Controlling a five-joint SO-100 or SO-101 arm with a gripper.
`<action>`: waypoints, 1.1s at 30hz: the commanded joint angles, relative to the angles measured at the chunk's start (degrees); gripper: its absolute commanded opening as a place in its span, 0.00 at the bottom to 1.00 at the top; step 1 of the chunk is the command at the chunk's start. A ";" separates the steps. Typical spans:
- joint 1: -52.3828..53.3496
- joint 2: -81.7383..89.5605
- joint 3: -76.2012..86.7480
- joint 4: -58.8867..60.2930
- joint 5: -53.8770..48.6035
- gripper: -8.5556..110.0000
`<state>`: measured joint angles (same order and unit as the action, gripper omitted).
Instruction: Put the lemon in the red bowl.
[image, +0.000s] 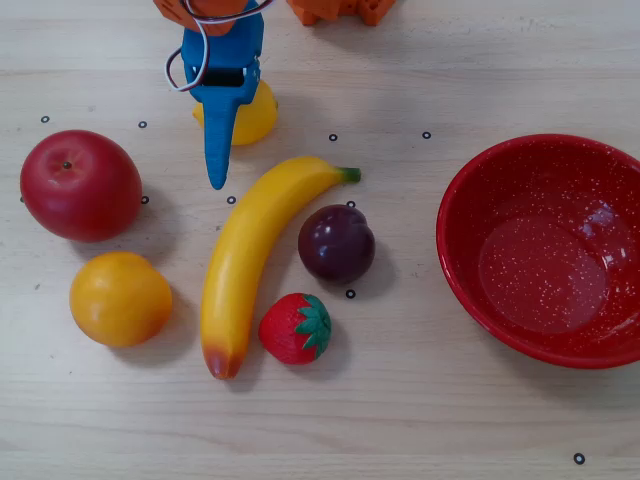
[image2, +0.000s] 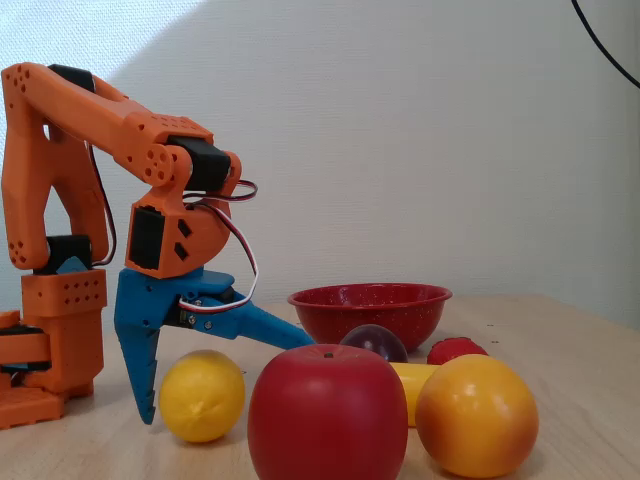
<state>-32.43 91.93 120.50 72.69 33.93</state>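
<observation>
Gripper (image2: 215, 385) released, jaws spread wide, straddling lemon (image2: 202, 396): one finger tip down near worktop (image: 420, 420) at lemon's left in fixed view, other angled out over it toward right. No contact visible. Lemon on worktop, top-left in overhead view (image: 252, 112), half hidden under gripper. Red bowl (image: 545, 250) well apart at right, nothing inside. Banana (image: 250, 260) between them.

Orange arm folded at left of the fixed view, forearm sloping down to the wrist. Blue gripper (image2: 225, 385) low near the table, jaws spread wide: one finger pointing down, the other angled out rightward.
</observation>
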 joint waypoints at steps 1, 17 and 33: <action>1.49 0.70 -1.76 -0.62 -1.76 0.66; 0.62 1.32 -2.64 0.97 -2.90 0.66; -0.70 2.02 -3.78 1.85 -3.87 0.60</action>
<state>-32.34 91.93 120.50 72.77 31.55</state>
